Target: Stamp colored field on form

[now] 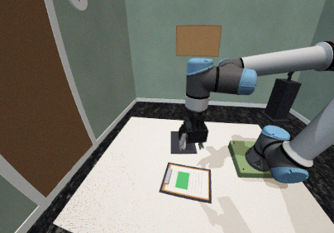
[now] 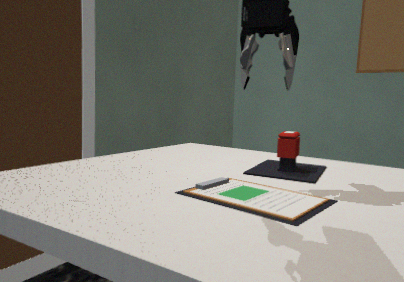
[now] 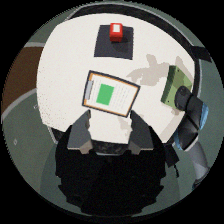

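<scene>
The red stamp (image 2: 288,147) (image 3: 116,32) stands upright on the dark mat (image 1: 175,148) (image 2: 260,170) (image 3: 106,50); in the top view it is hidden behind the gripper. The form (image 1: 200,185) (image 2: 291,206) (image 3: 121,103) lies on a clipboard in front of the mat, with a plain green field (image 1: 182,180) (image 2: 244,193) (image 3: 105,94) on its clip side. My gripper (image 1: 193,148) (image 2: 267,88) (image 3: 110,110) is about half open and empty. It hangs high above the table, pointing down, well above the stamp's height and touching nothing.
The arm's base stands on a green plate (image 1: 244,168) (image 3: 171,85) at the right of the table. A metal clip (image 1: 168,176) (image 2: 212,183) sits on the clipboard's left edge. Arm shadows fall on the white table (image 1: 124,168) (image 2: 125,178).
</scene>
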You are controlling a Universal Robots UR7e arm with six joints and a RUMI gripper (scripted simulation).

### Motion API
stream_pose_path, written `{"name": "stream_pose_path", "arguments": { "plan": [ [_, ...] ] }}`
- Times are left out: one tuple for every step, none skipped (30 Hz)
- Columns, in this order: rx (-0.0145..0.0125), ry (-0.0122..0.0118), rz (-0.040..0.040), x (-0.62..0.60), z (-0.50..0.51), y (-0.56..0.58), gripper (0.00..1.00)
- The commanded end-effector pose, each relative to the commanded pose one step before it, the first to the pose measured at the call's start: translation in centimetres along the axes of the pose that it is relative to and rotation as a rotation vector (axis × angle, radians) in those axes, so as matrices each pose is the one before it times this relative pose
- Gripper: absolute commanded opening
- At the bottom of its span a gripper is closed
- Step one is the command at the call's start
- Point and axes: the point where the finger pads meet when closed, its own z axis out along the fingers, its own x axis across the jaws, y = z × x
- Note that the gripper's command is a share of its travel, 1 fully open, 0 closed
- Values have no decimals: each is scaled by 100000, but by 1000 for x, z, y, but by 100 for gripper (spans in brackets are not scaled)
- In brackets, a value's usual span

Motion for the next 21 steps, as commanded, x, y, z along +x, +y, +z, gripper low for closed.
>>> {"name": "stream_pose_path", "arguments": {
  "plan": [
    [-6, -140, -23, 32, 245, -1612, 50],
    [0, 0, 0, 20, 76, -432, 50],
    [0, 0, 0, 21, 81, -457, 50],
    [0, 0, 0, 22, 85, -481, 50],
    [0, 0, 0, 23, 89, -504, 50],
    [0, 0, 0, 24, 93, -527, 50],
    [0, 0, 0, 25, 97, -548, 50],
    [0, 0, 0, 27, 100, -569, 50],
    [0, 0, 0, 28, 104, -588, 50],
    [0, 0, 0, 29, 107, -607, 50],
    [0, 0, 0, 29, 110, -625, 50],
    [0, 0, 0, 30, 113, -641, 50],
    [0, 0, 0, 31, 116, -655, 50],
    [0, 0, 0, 0, 0, 0, 50],
    [0, 0, 0, 0, 0, 0, 50],
    [0, 0, 0, 31, 118, -669, 50],
    [0, 0, 0, 32, 120, -681, 50],
    [0, 0, 0, 33, 122, -692, 50],
    [0, 0, 0, 32, 124, -702, 50],
    [0, 0, 0, 34, 125, -709, 50],
    [0, 0, 0, 33, 126, -716, 50]
  ]
}}
